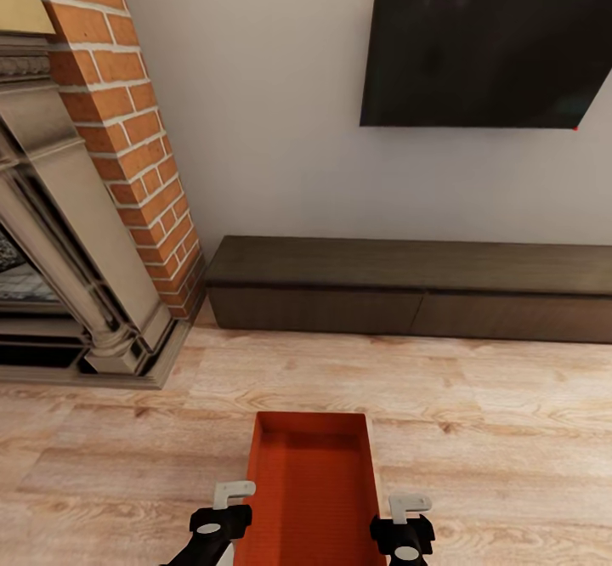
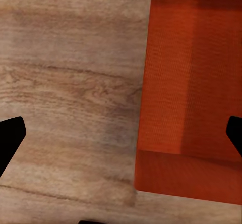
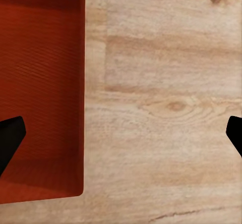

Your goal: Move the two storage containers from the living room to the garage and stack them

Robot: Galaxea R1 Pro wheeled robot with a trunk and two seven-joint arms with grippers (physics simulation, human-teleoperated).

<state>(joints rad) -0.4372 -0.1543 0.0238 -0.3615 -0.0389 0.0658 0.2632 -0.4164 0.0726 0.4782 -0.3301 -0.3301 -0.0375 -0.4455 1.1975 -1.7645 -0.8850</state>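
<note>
The orange-red storage container (image 1: 313, 489) lies open-topped on the wood-plank floor (image 1: 493, 438), well short of the dark bench (image 1: 408, 294). It looks light and stiff but thin-walled — best pinched on its long side walls. The left gripper (image 1: 231, 502) and right gripper (image 1: 408, 511) flank it, jaws spread wide, holding nothing. Bare floor lies all round; the brick fireplace (image 1: 127, 141) stands well off.

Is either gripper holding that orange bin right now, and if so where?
No. The left gripper and right gripper are open beside the storage container's long walls.
</note>
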